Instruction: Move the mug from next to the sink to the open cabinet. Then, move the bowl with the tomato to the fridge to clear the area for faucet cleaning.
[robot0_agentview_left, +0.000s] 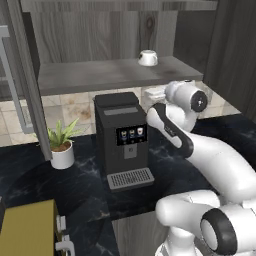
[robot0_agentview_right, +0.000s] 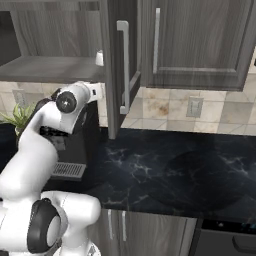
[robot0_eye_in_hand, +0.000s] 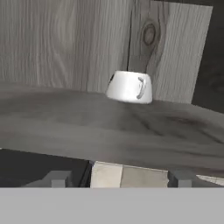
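Observation:
The white mug stands upside down and free on the thick grey shelf of the open cabinet, toward its right end. A sliver of the mug peeks past the cabinet's door edge. My gripper is open, drawn back below and in front of the shelf edge, with nothing between its fingertips. The hand hangs just under the shelf, above the coffee machine. The sink, bowl, tomato, fridge and faucet lie out of view.
A black coffee machine stands on the dark marble counter right under my hand. A potted plant sits to its left. The cabinet's grey wooden door swings open at the left. Closed wall cabinets hang to the right.

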